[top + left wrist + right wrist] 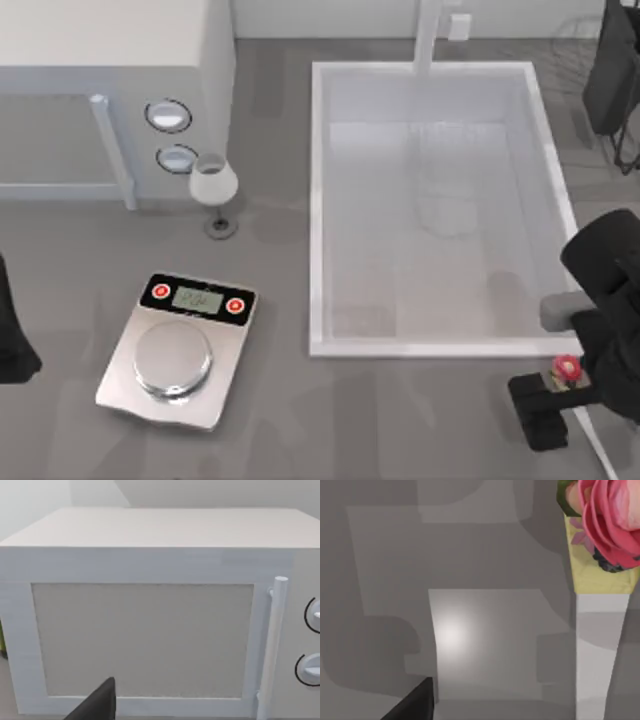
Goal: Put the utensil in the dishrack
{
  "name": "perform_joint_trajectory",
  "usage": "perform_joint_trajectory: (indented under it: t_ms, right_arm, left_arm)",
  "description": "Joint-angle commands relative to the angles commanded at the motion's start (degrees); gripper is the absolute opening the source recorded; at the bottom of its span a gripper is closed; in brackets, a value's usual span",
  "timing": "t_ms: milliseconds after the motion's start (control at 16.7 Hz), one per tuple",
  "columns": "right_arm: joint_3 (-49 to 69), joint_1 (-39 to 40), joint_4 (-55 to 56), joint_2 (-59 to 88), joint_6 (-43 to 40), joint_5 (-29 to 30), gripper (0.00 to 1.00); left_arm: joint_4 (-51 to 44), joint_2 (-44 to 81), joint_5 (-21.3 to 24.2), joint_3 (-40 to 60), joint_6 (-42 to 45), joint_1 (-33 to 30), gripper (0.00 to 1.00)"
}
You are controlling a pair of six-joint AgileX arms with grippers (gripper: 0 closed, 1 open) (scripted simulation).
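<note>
near edge, right side of table: right gripper (560, 385) sits low by the corner below the sink, with the slim utensil with small round red head, yellow neck and long thin off-white handle (578, 392) at its fingers; the red head is just by the black finger block and the handle runs off toward the near right corner. whether the fingers are clamped on the utensil cannot be told. the right wrist view has the pink-red head and yellow neck close beside the camera, white handle below it, grey table behind, which suggests the utensil is off the table or nearly so; judged, not seen. step in hand, as judged: secure the utensil and carry it to the rack. to do it well, confirm a firm pinch near the neck, lift straight before travelling, keep the long handle clear of the sink rim, then go along the table's right edge. further in, left of centre: flat silver kitchen scale with round steel pan and black display strip (181, 348), nothing on the pan. big white rectangular sink basin (318, 200), nothing loose inside. white wine glass (214, 187) upright beside the white box microwave with two round knobs (110, 70). far right corner: thin dark wire dishrack (575, 40), partly hidden, contents not discernible. left arm parked at the left edge.
</note>
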Motion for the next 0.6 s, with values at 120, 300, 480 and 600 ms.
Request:
perform_joint_trajectory:
  t_ms: [120, 300, 480, 600]
  right_arm:
    - [0.0, 0.0, 0.0, 0.0, 0.0, 0.0, 0.55]
    - [0.0, 0.0, 0.0, 0.0, 0.0, 0.0, 0.32]
    - [0.0, 0.0, 0.0, 0.0, 0.0, 0.0, 0.1]
    - [0.0, 0.0, 0.0, 0.0, 0.0, 0.0, 0.0]
  left_arm:
    - [0.0, 0.0, 0.0, 0.0, 0.0, 0.0, 1.0]
    - [0.0, 0.0, 0.0, 0.0, 0.0, 0.0, 1.0]
    - [0.0, 0.0, 0.0, 0.0, 0.0, 0.0, 1.0]
    - [0.0, 0.0, 0.0, 0.0, 0.0, 0.0, 1.0]
